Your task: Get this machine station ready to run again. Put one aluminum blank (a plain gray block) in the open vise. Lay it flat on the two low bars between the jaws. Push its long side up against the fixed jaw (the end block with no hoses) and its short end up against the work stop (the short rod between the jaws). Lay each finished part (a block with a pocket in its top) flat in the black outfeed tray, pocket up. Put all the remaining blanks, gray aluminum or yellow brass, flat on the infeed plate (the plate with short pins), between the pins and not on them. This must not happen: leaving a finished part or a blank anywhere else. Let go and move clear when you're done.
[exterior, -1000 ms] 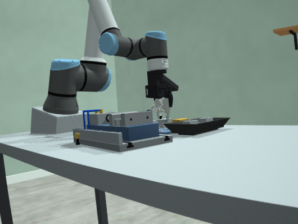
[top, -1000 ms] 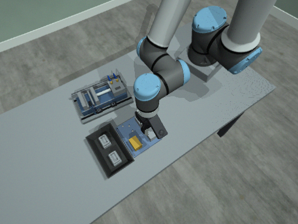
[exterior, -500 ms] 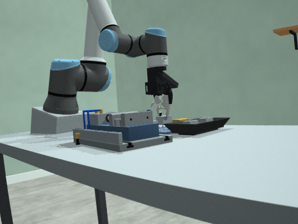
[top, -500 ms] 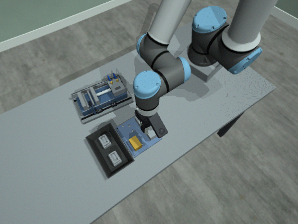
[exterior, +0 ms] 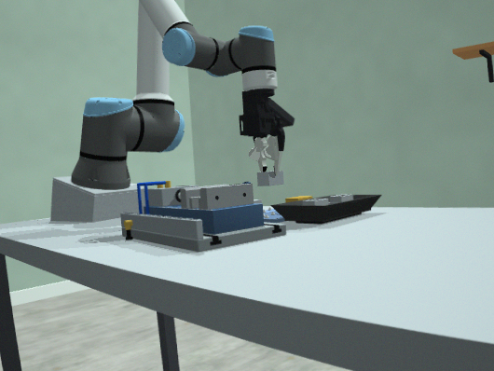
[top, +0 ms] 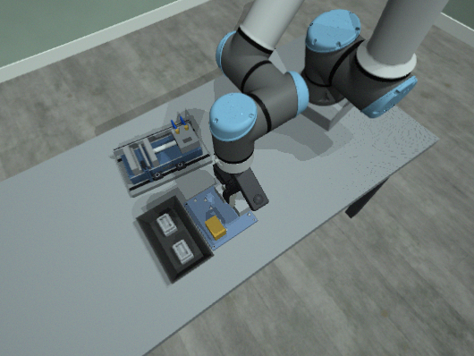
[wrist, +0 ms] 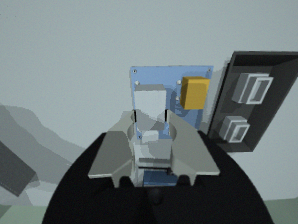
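No readable text, labels, brand names, numbers or signs appear on any surface in the top, exterior or wrist views at this moment

aluminum blank (exterior: 270,178): matt gray metal | brass blank (top: 215,228): dull yellow metal | outfeed tray (top: 149,229): matt black | tabletop (top: 67,233): smooth pale gray
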Controlling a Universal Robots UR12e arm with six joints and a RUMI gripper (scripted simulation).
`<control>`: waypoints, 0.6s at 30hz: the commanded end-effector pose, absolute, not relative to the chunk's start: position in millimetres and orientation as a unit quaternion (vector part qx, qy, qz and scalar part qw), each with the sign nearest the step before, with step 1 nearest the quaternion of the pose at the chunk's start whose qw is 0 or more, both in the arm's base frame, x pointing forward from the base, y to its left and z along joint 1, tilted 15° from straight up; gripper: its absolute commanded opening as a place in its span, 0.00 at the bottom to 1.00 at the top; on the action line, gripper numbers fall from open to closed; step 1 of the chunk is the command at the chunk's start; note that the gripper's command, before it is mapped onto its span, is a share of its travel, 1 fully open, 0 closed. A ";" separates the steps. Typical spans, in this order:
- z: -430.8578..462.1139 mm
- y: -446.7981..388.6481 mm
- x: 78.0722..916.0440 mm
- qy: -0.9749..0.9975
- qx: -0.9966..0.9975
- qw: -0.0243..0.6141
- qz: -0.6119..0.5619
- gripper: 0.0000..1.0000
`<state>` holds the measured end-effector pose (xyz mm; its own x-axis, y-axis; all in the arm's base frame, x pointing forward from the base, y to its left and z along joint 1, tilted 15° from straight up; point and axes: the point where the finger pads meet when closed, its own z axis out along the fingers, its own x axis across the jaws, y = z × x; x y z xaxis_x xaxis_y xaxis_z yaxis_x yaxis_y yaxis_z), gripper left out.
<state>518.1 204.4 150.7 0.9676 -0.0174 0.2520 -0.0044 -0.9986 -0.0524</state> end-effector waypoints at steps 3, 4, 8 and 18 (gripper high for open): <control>176.1 203.0 512.0 0.005 -0.991 0.026 -0.128 0.00; 179.9 202.8 511.0 0.005 -0.991 0.026 -0.128 0.00; 191.7 202.2 507.9 0.005 -0.991 0.026 -0.128 0.00; 199.4 201.8 505.9 0.005 -0.991 0.026 -0.128 0.00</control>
